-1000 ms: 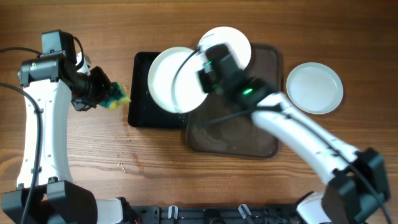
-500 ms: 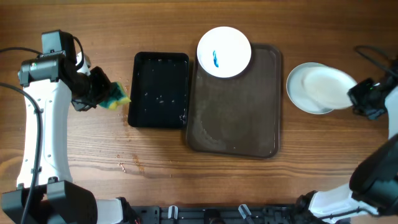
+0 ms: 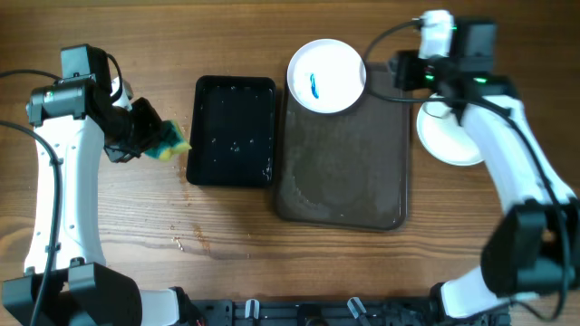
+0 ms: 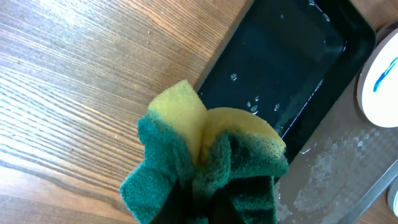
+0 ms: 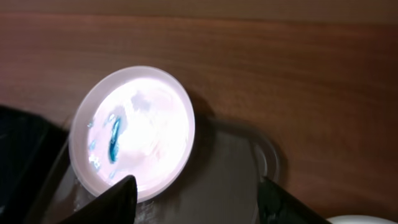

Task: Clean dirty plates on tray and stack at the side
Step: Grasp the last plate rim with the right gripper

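Note:
A white plate with a blue smear (image 3: 326,75) (image 5: 134,134) (image 4: 379,74) lies on the far left corner of the brown tray (image 3: 343,172) (image 5: 236,174) (image 4: 336,180). Plain white plates (image 3: 456,140) rest stacked on the table right of the tray, partly hidden by my right arm. Above the tray's far right corner my right gripper (image 3: 399,72) (image 5: 202,202) hangs open and empty, just right of the smeared plate. My left gripper (image 3: 145,136) (image 4: 205,211) is shut on a yellow and green sponge (image 3: 169,140) (image 4: 208,155) over the table, left of the black tray.
A narrow black tray (image 3: 231,131) (image 4: 280,62) with water drops stands between the sponge and the brown tray. The brown tray's floor is wet. Bare wood table (image 3: 227,244) lies in front.
My right arm carried a plate from over the black tray to the stack at the right, let it go, and swung back over the tray's far right corner, jaws open. The left arm stayed put.

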